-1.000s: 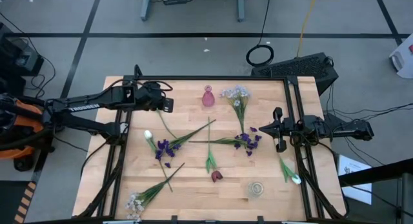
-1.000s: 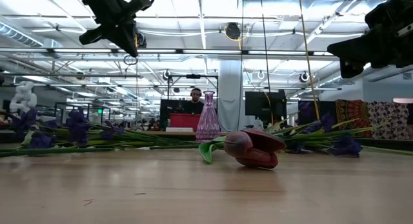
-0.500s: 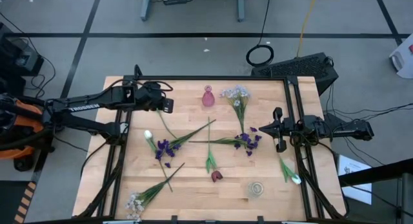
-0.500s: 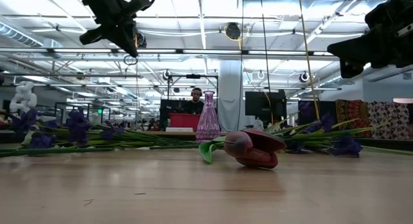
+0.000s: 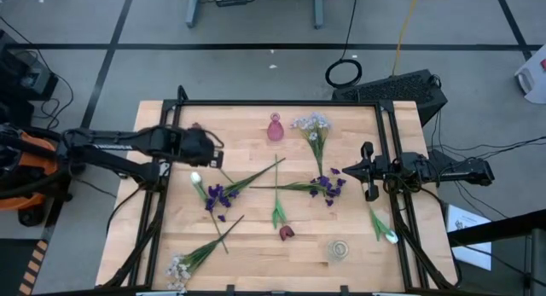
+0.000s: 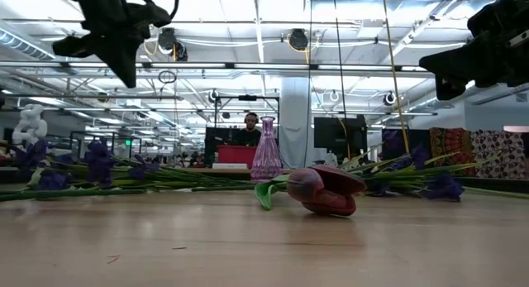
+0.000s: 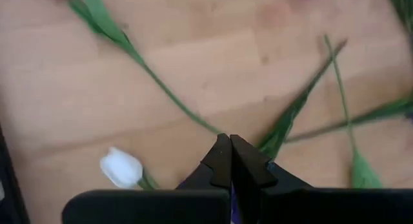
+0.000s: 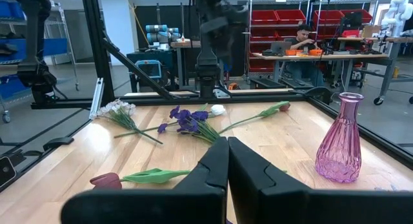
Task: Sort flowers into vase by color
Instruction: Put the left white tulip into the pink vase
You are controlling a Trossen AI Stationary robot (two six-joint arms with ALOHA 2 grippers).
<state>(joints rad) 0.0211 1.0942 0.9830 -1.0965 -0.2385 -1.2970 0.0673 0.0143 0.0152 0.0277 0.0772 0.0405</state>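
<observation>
Wooden table (image 5: pixel 256 236), flowers (image 5: pixel 256 181) scattered flat across it, pink vase (image 5: pixel 275 128) upright at far centre. Your left end effector (image 7: pixel 224 146) hovers pressed together above the white tulip (image 5: pixel 195 178) at the left: spread it before descending, then pinch the stem just below the bloom. Right end effector (image 8: pixel 227 150), also pressed together, waits at the right edge.

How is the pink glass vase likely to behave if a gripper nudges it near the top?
The pink vase is tall with a thin neck over a wider belly, so a high nudge would probably tip it. It looks like glass, likely slippery and breakable. Once on its side, it might roll.
</observation>
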